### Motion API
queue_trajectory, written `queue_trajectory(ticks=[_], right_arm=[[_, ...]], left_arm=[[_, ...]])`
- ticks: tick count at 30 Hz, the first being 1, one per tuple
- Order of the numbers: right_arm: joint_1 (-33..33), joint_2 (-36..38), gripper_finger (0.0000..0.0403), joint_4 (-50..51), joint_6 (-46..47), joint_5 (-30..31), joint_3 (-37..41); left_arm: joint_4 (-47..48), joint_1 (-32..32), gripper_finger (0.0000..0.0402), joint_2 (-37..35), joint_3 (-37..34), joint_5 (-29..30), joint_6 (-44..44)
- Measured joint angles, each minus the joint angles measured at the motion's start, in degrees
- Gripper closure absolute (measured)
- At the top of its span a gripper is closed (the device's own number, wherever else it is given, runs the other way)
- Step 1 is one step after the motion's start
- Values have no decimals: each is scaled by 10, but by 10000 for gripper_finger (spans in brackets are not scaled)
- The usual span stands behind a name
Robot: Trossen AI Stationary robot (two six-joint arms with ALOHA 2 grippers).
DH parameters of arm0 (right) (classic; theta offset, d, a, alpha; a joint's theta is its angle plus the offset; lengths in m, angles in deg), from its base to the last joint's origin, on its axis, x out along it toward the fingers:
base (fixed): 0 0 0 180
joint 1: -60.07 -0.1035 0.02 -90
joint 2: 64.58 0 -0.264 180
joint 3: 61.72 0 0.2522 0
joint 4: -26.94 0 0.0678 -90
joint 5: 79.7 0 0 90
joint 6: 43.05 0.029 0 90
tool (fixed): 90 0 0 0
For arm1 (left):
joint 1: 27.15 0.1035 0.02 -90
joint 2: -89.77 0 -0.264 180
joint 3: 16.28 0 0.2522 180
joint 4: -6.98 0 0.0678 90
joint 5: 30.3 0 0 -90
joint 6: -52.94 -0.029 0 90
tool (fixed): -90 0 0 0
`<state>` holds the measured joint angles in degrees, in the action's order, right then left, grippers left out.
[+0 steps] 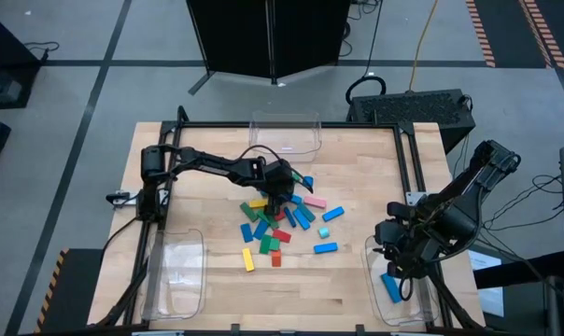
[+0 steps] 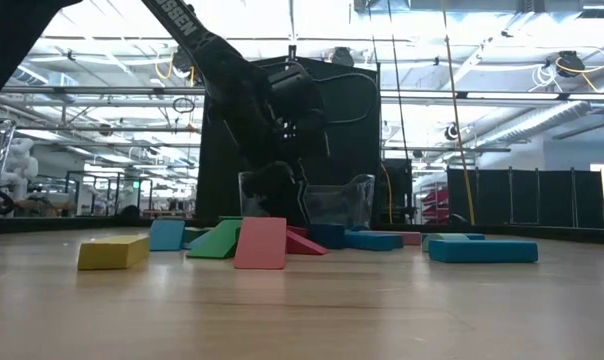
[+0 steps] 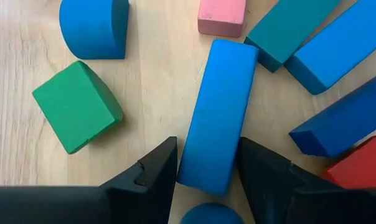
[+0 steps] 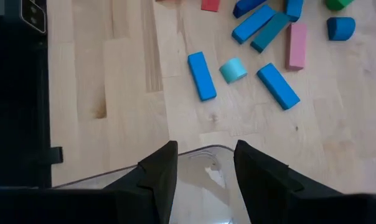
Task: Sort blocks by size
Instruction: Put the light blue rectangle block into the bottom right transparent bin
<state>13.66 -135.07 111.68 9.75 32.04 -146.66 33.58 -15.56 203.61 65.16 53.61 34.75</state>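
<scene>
You've got the left gripper [image 3: 208, 177] down in the middle of the block pile [image 1: 284, 220] at table centre, fingers [image 3: 152, 177] partly closed around the near end of a long blue bar [image 3: 217, 113], one finger on each long side, touching or almost touching, bar lying flat on the wood table [image 1: 207, 187]. Just beside that bar in the left wrist view: a green block [image 3: 77, 106], a blue half-round piece [image 3: 94, 26], a pink block [image 3: 221, 15], a teal bar [image 3: 287, 25], two more blue bars, a red piece [image 3: 362, 168] at the edge, another blue rounded bit [image 3: 210, 214] under the gripper. From above the pile spreads toward the front: yellow bar [image 1: 248, 259], green bar [image 1: 267, 245], small red cube [image 1: 275, 259], blue bar [image 1: 326, 247], small cyan piece [image 1: 325, 231], pink bar [image 1: 315, 202]. In the low view the yellow block [image 2: 113, 251] and a pink slab [image 2: 260, 243] sit nearest, left arm dropping behind them. Your right gripper [image 4: 204, 171] hangs over the clear bin [image 1: 399, 299] at the front right corner, fingers apart by a moderate gap, nothing between them, one blue block [image 1: 390, 287] already in that bin. Another clear bin [image 1: 175, 275] sits front left, a third [image 1: 284, 133] at the far edge
</scene>
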Motion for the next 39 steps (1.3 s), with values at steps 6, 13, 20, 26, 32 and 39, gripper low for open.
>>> queue_trajectory(ticks=[6, 13, 20, 26, 32, 39], right_arm=[[0, 0, 252, 13, 2, 49, 0], [0, 0, 252, 17, 14, 75, 27], [3, 0, 252, 16, 45, 106, 88], [22, 0, 252, 0, 41, 162, 128], [45, 0, 252, -51, -60, 216, 147], [66, 0, 252, -142, -181, 219, 160]], left_arm=[[2, -1, 254, -8, -1, 7, 14], [4, -9, 277, -23, -1, 52, 14], [11, -23, 282, -39, -1, 83, 14], [-4, -41, 283, -57, -1, 100, 14], [-23, -54, 283, -87, -1, 82, 14], [-46, -57, 284, -107, 0, 22, 44]])
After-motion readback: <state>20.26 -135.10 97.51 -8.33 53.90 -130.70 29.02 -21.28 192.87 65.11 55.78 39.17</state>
